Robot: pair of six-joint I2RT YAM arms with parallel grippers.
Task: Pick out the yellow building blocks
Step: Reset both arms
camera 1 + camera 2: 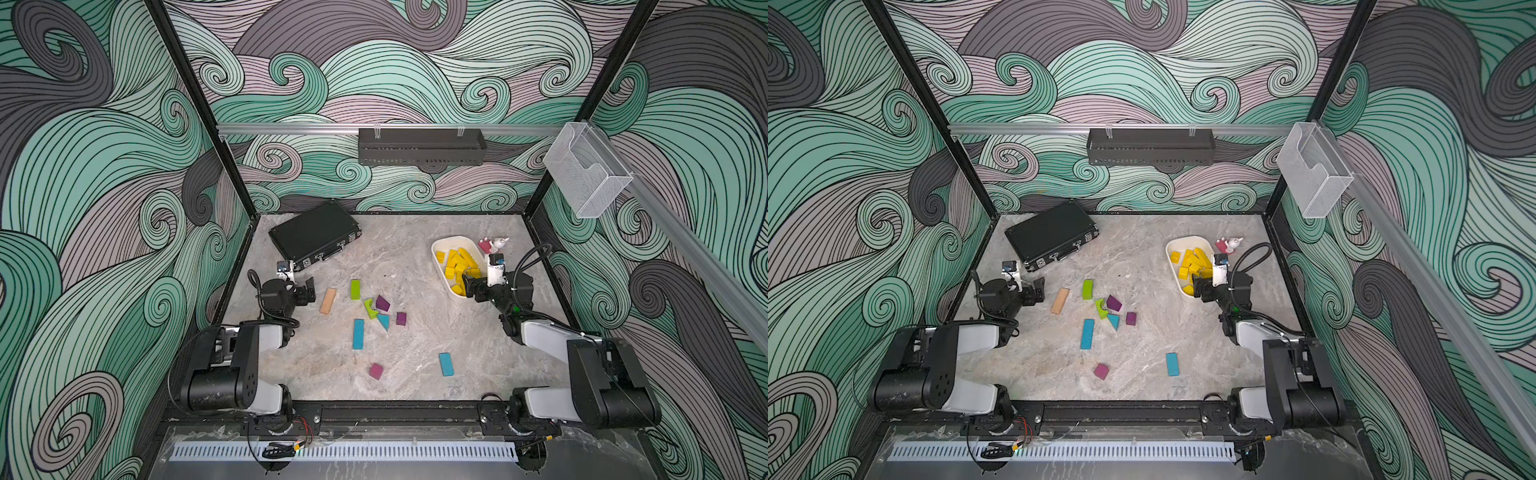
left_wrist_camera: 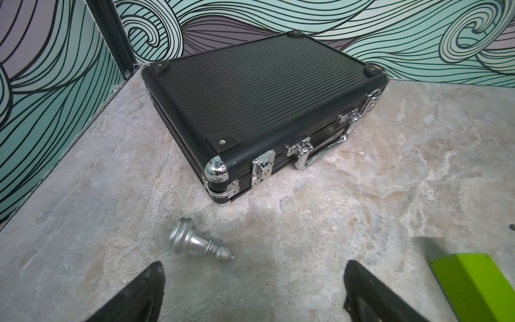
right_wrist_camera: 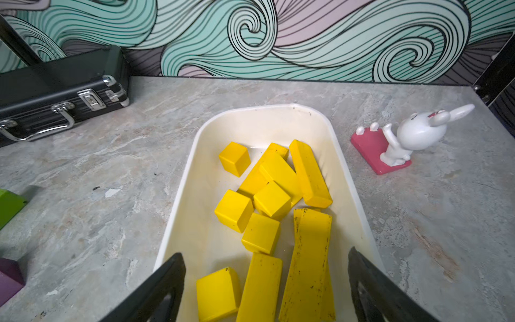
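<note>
My right gripper (image 3: 266,290) hangs spread and empty over the white bin's (image 3: 195,156) near rim. The yellow building blocks (image 3: 271,199) lie inside, center frame, long bars running lengthwise. My left gripper (image 2: 253,292) is spread over bare table (image 2: 362,200).

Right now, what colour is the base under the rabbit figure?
Pink-red base; clearest in the right wrist view.

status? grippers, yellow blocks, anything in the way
Left gripper open, empty, near black case. Right gripper open over white bin. Yellow building blocks all binned; none visible on table. Nothing in the way.
</note>
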